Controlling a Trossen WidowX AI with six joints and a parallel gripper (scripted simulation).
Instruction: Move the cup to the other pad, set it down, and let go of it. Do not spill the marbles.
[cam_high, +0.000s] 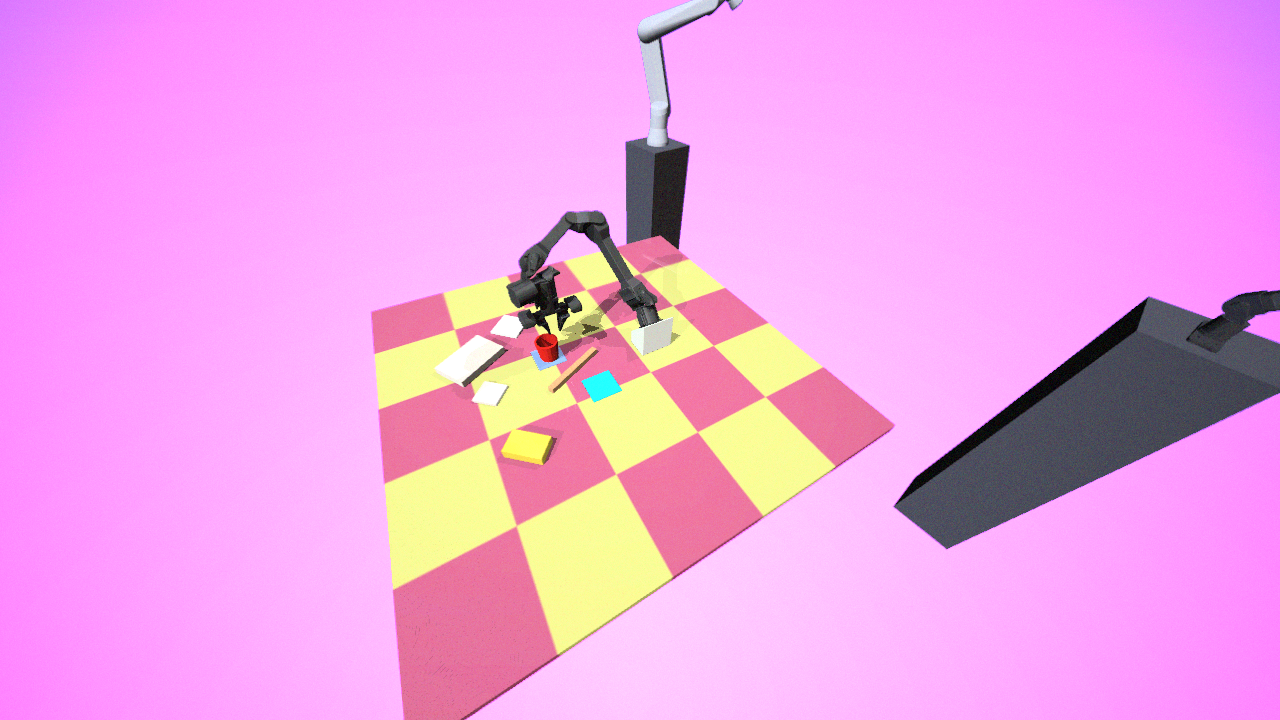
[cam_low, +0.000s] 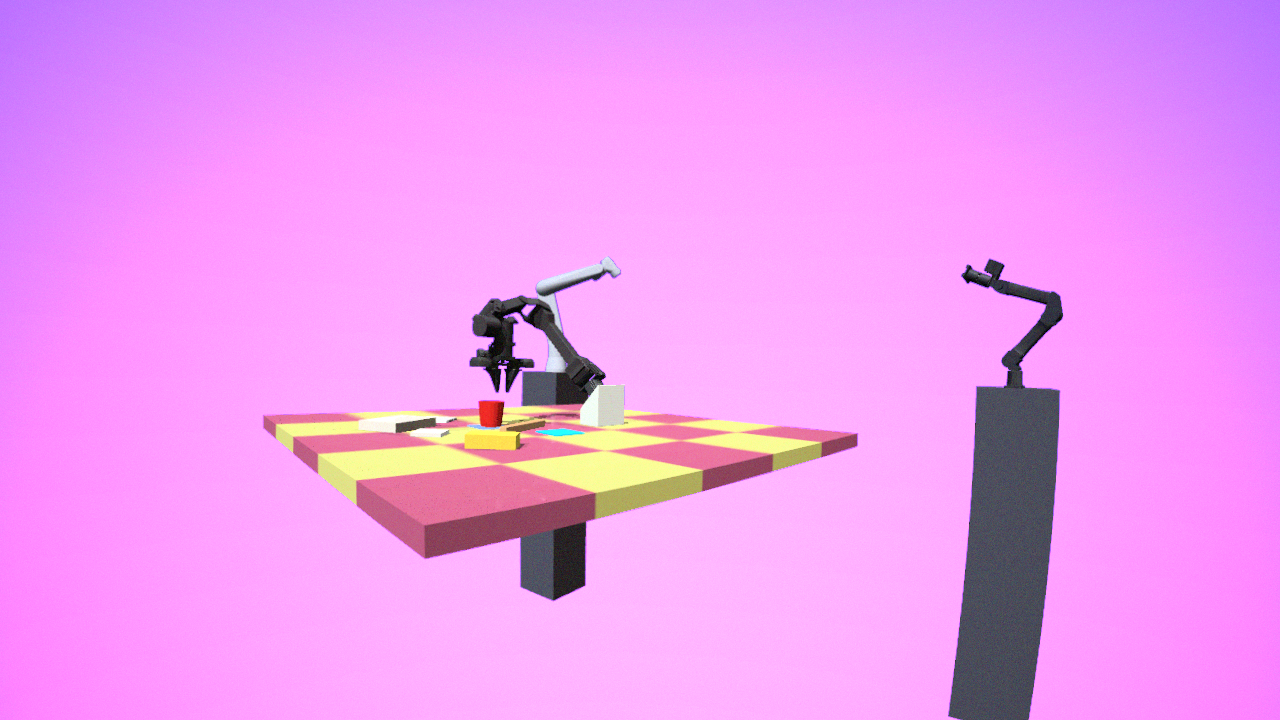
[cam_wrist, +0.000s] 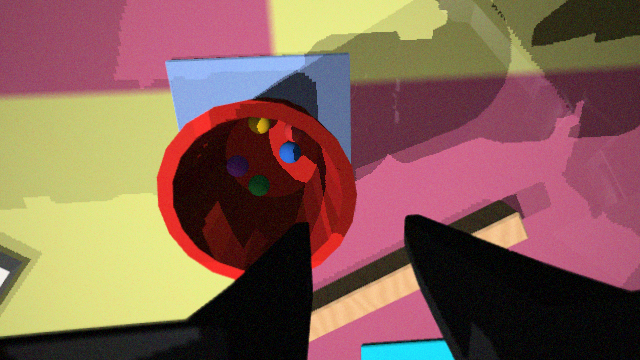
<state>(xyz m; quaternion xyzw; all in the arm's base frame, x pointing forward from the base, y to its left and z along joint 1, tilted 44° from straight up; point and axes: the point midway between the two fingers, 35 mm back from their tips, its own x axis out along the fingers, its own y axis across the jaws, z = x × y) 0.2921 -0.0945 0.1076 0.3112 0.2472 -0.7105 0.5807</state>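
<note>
Cup: the red cup stands upright on the pale blue pad on the checkered worktop, covering the pad's near part.
Marbles: four lie in the cup's bottom — yellow, blue, purple and green.
Claw: the claw hangs above the cup, apart from it, fingers partly parted with nothing between them.
Other pad: the cyan pad lies near, beyond a wooden stick.
In the way: the wooden stick lies slantwise between the two pads.
Around: a white slab and two small white tiles lie beside the cup; a yellow block sits well apart; a white box stands at the arm's base.
Hard to see: in the wrist view one dark finger overlaps the cup's near rim, and the cyan pad is cut off at the bottom edge — shadow falls across much of the worktop.
</note>
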